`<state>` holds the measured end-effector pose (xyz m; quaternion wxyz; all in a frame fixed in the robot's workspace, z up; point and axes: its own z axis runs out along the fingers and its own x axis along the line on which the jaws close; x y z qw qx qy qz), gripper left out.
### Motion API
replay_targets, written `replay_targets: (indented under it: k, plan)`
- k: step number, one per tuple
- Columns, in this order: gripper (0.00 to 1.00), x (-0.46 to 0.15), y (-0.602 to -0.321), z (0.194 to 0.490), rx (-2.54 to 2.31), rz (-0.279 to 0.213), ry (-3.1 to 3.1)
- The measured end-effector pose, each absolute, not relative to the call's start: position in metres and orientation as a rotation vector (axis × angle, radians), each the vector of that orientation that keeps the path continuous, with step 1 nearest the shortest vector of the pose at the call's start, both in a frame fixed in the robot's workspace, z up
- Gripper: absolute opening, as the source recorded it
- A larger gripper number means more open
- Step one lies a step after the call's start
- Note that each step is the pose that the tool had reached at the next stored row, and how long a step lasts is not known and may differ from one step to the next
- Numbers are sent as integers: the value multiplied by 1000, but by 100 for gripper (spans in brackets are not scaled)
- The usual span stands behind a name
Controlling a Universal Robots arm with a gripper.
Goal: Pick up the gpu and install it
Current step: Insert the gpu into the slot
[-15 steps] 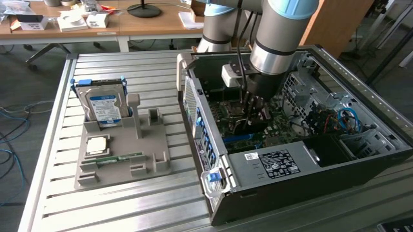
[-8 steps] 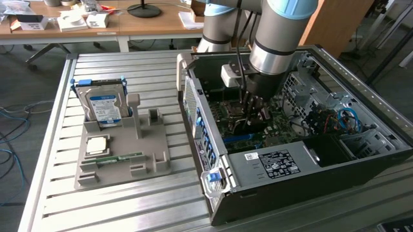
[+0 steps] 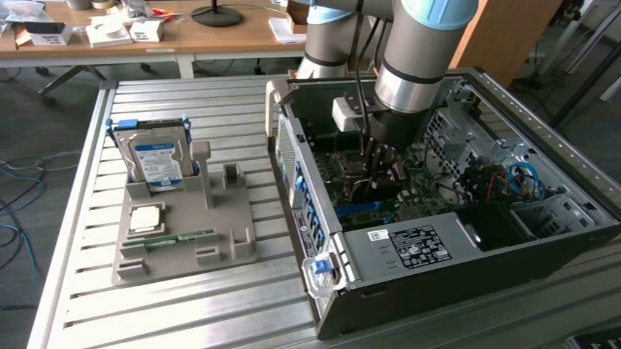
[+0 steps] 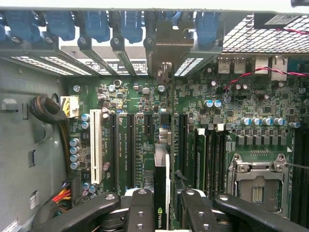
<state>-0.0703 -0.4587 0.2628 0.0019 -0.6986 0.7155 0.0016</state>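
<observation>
Got the gpu pinched edge-on in my claw, hanging just over the motherboard slots inside the computer case, so I reckon we're mid-install and seating it calls for the card edge dead straight over its slot.

Slatted silver metal table takes up most of the foreground, its ribs running across the exterior view. Around it is a dull grey floor under soft, even light. Loose blue and grey cables lie on the floor off the table's edge at the exterior view's left. Behind are light wooden desks on white legs, cluttered with white boxes, papers and a black round stand base. A castor shows under the desks. A brown wooden panel stands upright at the rear, exterior view's right.
</observation>
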Motion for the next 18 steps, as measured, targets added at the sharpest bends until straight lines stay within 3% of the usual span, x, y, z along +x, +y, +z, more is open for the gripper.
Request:
replay_targets:
  k: [18]
  plan:
    - [26,-71,-459,263,-2192,5,2245]
